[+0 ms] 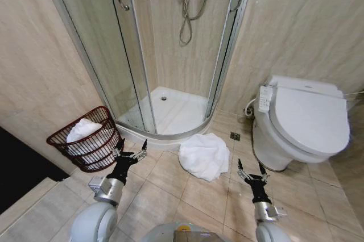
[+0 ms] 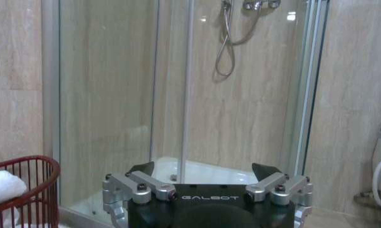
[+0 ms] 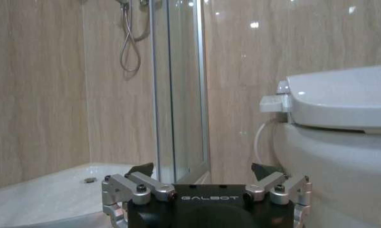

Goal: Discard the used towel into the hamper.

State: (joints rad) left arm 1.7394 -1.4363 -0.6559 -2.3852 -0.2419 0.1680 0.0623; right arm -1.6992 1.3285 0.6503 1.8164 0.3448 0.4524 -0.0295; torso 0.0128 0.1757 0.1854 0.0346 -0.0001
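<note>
A white towel point(image 1: 203, 155) lies crumpled on the floor tiles, between the left end effector point(image 1: 133, 148) and the right end effector point(image 1: 252, 169), both spread apart and empty. The hamper point(image 1: 85, 140), already holding a towel, sits just beside the left one. A loose pinch might drag cloth; the shower door point(image 1: 170, 71) and toilet point(image 1: 301, 122) crowd the sides.
</note>
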